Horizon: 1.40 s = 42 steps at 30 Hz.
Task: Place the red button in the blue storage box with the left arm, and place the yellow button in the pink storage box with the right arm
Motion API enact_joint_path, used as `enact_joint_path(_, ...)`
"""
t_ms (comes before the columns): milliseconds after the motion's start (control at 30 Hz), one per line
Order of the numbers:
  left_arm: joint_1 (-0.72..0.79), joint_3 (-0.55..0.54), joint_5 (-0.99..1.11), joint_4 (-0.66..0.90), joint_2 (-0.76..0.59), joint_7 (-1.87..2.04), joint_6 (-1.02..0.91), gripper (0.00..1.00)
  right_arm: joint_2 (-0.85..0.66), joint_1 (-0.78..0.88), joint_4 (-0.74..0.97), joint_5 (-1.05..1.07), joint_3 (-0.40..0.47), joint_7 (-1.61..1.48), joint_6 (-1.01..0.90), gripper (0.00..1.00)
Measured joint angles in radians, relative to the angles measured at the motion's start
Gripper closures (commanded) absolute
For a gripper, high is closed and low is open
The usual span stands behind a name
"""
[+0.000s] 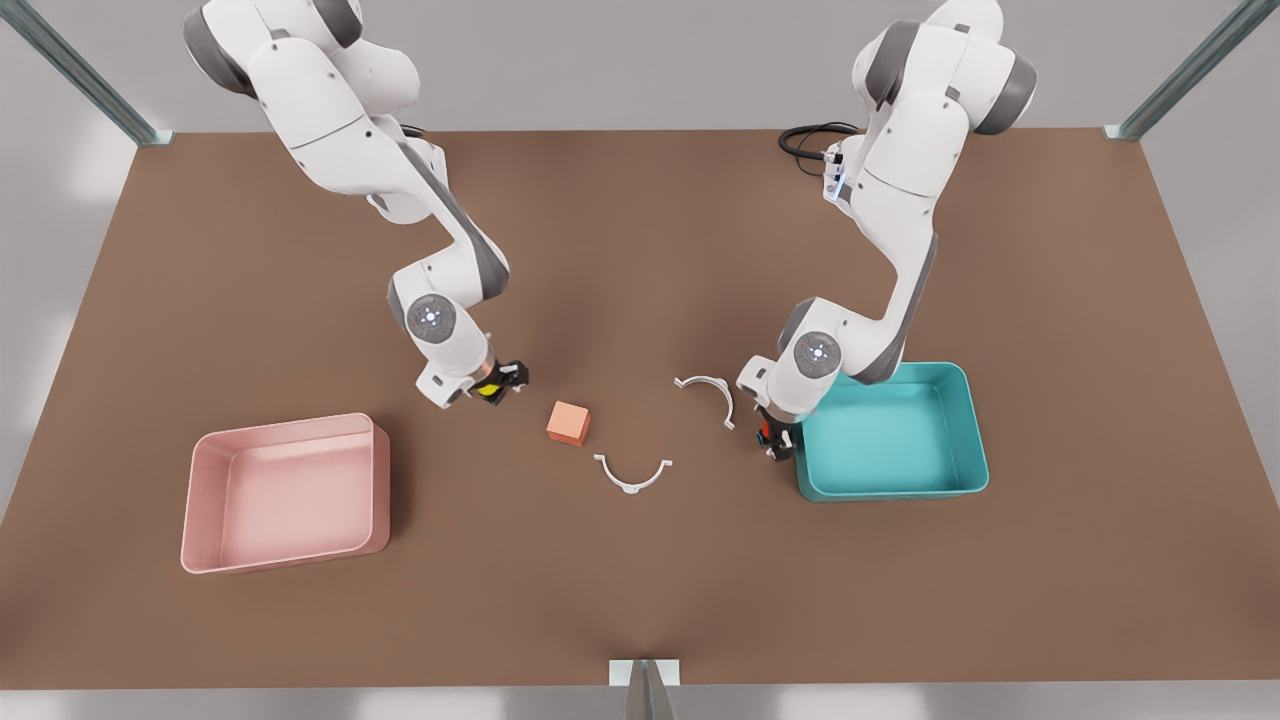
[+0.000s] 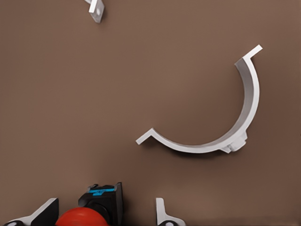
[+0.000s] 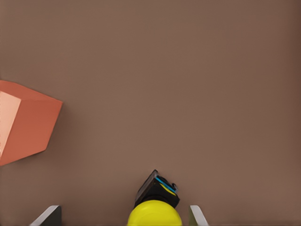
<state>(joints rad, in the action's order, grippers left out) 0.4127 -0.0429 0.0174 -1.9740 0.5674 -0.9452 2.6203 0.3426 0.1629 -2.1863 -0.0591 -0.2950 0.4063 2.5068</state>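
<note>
Red button (image 1: 765, 433) is sitting clamped in the left gripper (image 1: 772, 440) just outside the glossy blue storage box (image 1: 975, 420), right of the table's (image 1: 640, 250) middle in the front view; the right gripper (image 1: 497, 383) is pinching the yellow button (image 1: 489, 388) above open tabletop, the pink storage box (image 1: 380, 480) nearby. Left wrist view: the domed button (image 2: 81, 217) between fingers (image 2: 162, 214), beside a white curved bracket (image 2: 221, 127). Right wrist view: the yellow dome (image 3: 154, 213), an orange cube (image 3: 26, 122) apart.

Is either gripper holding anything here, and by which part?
Left gripper grips the red button, right gripper the yellow button; fingers flank each button's sides, exact contact unclear.
</note>
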Motion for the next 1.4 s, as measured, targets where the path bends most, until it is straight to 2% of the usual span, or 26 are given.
enact_joint_path(33, 0.000, 0.000, 0.000, -0.001, 0.001, -0.005, 0.001, 0.27, 0.000, 0.000, -0.006, 0.000, 0.000, 0.003, 0.003, 0.00)
enact_joint_path(67, -0.001, 0.000, -0.001, -0.002, 0.001, -0.010, 0.001, 0.32, 0.001, 0.000, -0.010, 0.000, -0.001, 0.006, 0.006, 0.00)
enact_joint_path(167, -0.004, 0.000, -0.002, -0.002, 0.001, -0.023, 0.002, 0.34, 0.009, -0.002, -0.017, 0.000, -0.001, 0.015, 0.011, 0.00)
enact_joint_path(233, -0.008, 0.000, -0.002, -0.002, 0.000, -0.030, 0.003, 0.53, 0.018, -0.008, -0.019, 0.000, -0.001, 0.019, 0.014, 0.00)
enact_joint_path(267, -0.008, 0.000, -0.002, -0.002, -0.001, -0.032, 0.003, 0.57, 0.022, -0.009, -0.020, 0.000, -0.001, 0.021, 0.015, 0.00)
enact_joint_path(467, -0.005, -0.001, 0.001, -0.001, -0.037, -0.039, 0.003, 0.58, 0.066, -0.011, -0.020, -0.001, 0.000, 0.032, 0.033, 0.01)
enact_joint_path(667, -0.037, -0.001, 0.005, 0.000, -0.251, -0.036, -0.105, 0.58, 0.109, -0.020, -0.021, -0.022, 0.002, 0.039, 0.067, 0.14)
enact_joint_path(833, -0.231, -0.002, 0.003, 0.001, -0.330, -0.088, -0.216, 0.58, 0.115, -0.023, -0.021, -0.031, 0.002, 0.041, 0.084, 0.47)
enact_joint_path(900, -0.290, 0.000, 0.001, 0.000, -0.306, -0.122, -0.243, 0.58, 0.115, -0.024, -0.021, -0.029, 0.002, 0.038, 0.089, 0.57)
enact_joint_path(1000, -0.309, 0.000, -0.001, 0.000, -0.237, -0.167, -0.277, 0.51, 0.110, -0.024, -0.020, -0.026, 0.004, 0.029, 0.094, 0.59)
enact_joint_path(1033, -0.310, 0.000, -0.002, 0.000, -0.213, -0.180, -0.286, 0.00, 0.095, -0.024, -0.017, -0.027, 0.005, 0.026, 0.094, 0.59)
enact_joint_path(1167, -0.317, 0.000, -0.003, 0.014, -0.193, -0.226, -0.310, 0.00, 0.008, -0.027, 0.052, -0.031, 0.008, 0.016, 0.050, 0.59)
enact_joint_path(1300, -0.325, -0.001, -0.004, 0.033, -0.253, -0.215, -0.333, 0.00, -0.053, -0.147, 0.131, -0.032, 0.001, -0.024, -0.027, 0.59)
enact_joint_path(1400, -0.311, -0.017, -0.004, 0.242, -0.294, -0.085, -0.439, 0.00, -0.053, -0.244, 0.230, -0.032, 0.007, -0.081, -0.103, 0.59)
